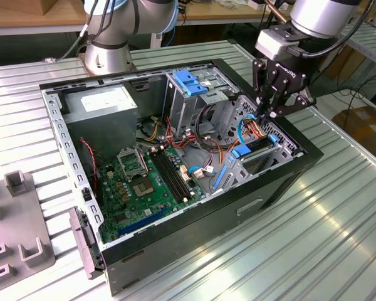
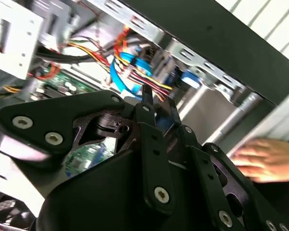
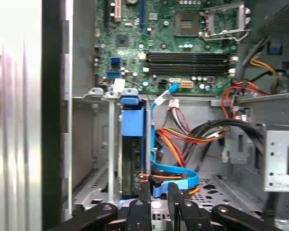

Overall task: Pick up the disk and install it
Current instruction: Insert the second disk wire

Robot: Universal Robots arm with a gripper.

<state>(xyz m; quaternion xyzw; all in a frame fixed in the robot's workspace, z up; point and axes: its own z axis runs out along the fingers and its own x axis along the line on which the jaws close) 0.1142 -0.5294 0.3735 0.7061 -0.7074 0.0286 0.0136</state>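
progress: disk point(image 1: 258, 149) already down in the drive bay at the computer case's point(image 1: 282, 182) corner by the exterior view's right, seemingly seated or nearly so | gripper point(image 1: 269, 113): just above its end, fingers close together, grip on it cannot be told | disk look: black slab, blue rails, blue end tab point(image 3: 133, 119)

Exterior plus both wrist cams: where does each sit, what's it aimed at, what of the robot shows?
Exterior view: off the arm, above the table, looking down into the open computer case; arm and hand over the disk.
First wrist view: on the arm, looking past the fingertips at the disk in its bay, motherboard beyond.
Second wrist view: on the arm, hand linkage up close, cables behind, a person's hand outside the case.
Shared: wrist views both show hand and cables.
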